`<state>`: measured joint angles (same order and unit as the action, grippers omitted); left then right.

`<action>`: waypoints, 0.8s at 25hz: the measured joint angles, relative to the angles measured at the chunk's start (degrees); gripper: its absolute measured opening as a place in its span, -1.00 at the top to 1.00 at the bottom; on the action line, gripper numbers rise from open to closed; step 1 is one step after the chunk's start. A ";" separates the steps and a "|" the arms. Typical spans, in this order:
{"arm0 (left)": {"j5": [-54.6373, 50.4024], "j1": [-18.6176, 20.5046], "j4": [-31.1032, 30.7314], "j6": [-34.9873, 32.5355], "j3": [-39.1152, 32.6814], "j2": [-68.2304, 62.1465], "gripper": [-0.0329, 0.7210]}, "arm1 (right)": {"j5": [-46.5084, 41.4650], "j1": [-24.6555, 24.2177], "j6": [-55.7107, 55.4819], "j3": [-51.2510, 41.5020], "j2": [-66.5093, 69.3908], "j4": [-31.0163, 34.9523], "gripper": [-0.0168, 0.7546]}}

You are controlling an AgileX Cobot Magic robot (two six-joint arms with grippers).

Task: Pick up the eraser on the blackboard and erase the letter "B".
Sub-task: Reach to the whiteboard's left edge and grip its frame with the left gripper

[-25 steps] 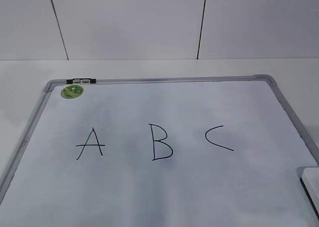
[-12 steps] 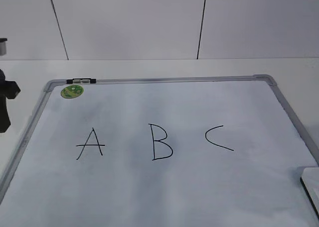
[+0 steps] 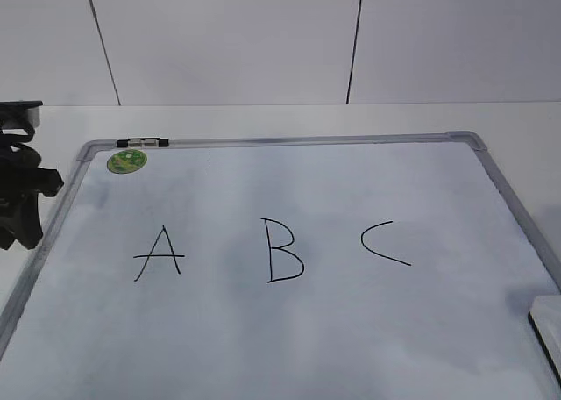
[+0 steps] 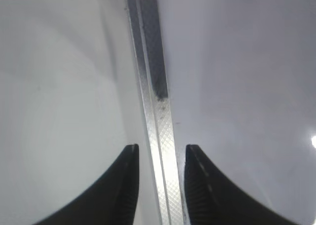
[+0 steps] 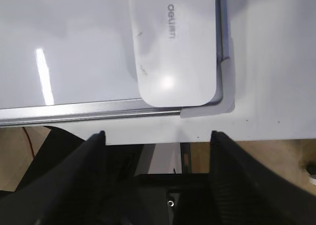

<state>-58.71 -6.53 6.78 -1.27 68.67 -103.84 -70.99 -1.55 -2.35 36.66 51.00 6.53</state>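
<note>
"A", "B" (image 3: 284, 251), "C" on whiteboard (image 3: 351, 330)

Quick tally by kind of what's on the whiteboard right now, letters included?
Hand-written letters: 3 (A, B, C)
Eraser: 1, at the board's near right corner
Round green sticker: 1
Black-and-silver clip on the top frame: 1
Total: 6

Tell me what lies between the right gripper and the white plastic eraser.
In the right wrist view, only the silver-grey frame of the whiteboard and a strip of white table separate the open right gripper from the white plastic eraser.
</note>
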 joint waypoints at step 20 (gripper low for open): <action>5.02 0.60 -0.96 -0.13 0.25 -5.19 0.28 | 0.26 0.00 0.74 5.05 2.72 0.09 -0.32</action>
<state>-53.69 -5.93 5.82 -1.40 68.92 -109.03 -70.73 -1.55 -1.61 41.71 53.72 6.62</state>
